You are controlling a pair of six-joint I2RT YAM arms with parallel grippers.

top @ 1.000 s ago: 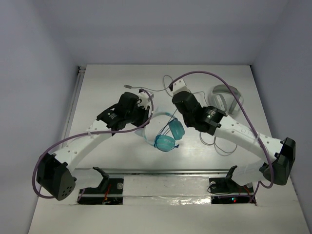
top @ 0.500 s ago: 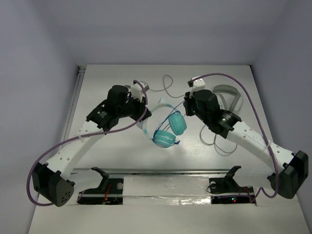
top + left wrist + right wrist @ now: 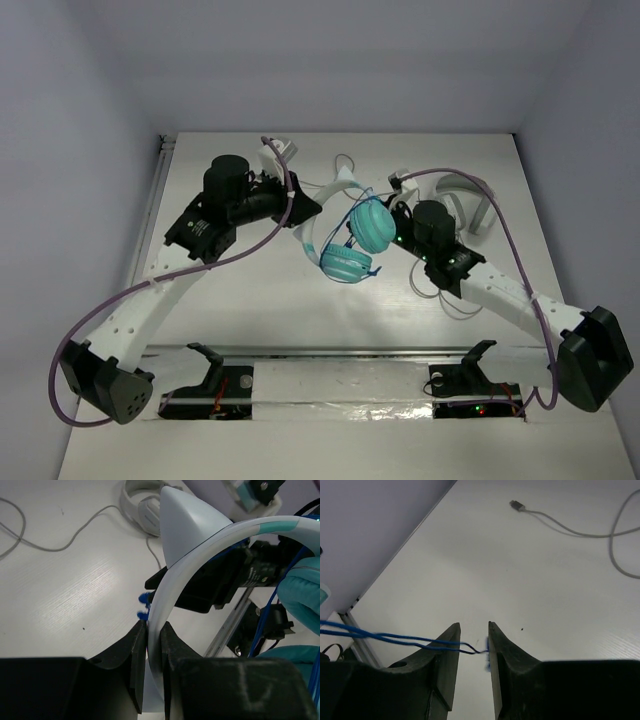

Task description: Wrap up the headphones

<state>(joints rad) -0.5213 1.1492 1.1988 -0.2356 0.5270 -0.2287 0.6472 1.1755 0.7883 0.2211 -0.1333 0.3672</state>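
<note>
I hold the headphones [image 3: 372, 226] lifted off the tabletop [image 3: 250, 320]. My left gripper [image 3: 152, 630] is clamped on the white headband [image 3: 172, 587], and the 2 teal ear cups [image 3: 345, 262] hang beside it. My right gripper [image 3: 474, 630] has its jaws parted, and the thin blue cable [image 3: 395, 639] runs loose across the gap, not pinched. I judge this as mid-wrap, between 2 turns. Next I need to close on the cable and lead it round the headband, clear of the grey-white headphones [image 3: 465, 200] nearby.
</note>
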